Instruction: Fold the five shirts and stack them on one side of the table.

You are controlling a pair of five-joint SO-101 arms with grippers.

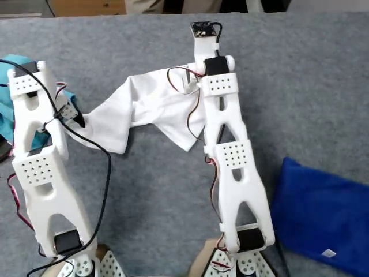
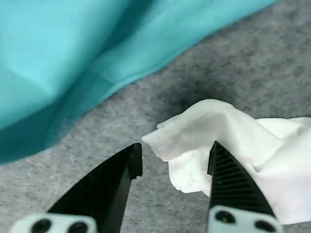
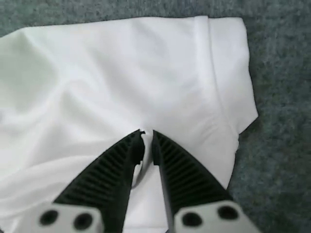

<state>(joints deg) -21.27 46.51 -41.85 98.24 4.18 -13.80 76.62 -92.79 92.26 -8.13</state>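
Black ribbed fingers of the right gripper (image 3: 146, 138) are clenched on a raised fold of the crumpled white shirt (image 3: 121, 73), with a sliver of cloth caught between their tips. Around that pinch the fabric lies in soft wrinkles. A short sleeve with a stitched hem spreads flat onto the grey felt-like table cover (image 3: 282, 73) just beside it.

The left gripper (image 2: 176, 156) stands released, its two black fingers spread wide. A bunched corner of the white shirt sits in the gap between them, close against one finger and apart from the other. It rests on the grey cover. Just past this corner lies the smooth teal fabric shirt (image 2: 73, 53), near the white cloth but not touching it.

From the high view, the white shirt stretches across the table between the two white plastic arms. It runs from the left arm's black fingertips to beneath the right arm's wrist, and a loose flap hangs toward the arm bases. The teal shirt lies at the table's left edge, partly under the left arm. A folded dark blue fabric shirt (image 1: 323, 213) rests flat on the right side of the table, beside the right arm's base and well apart from the white shirt.
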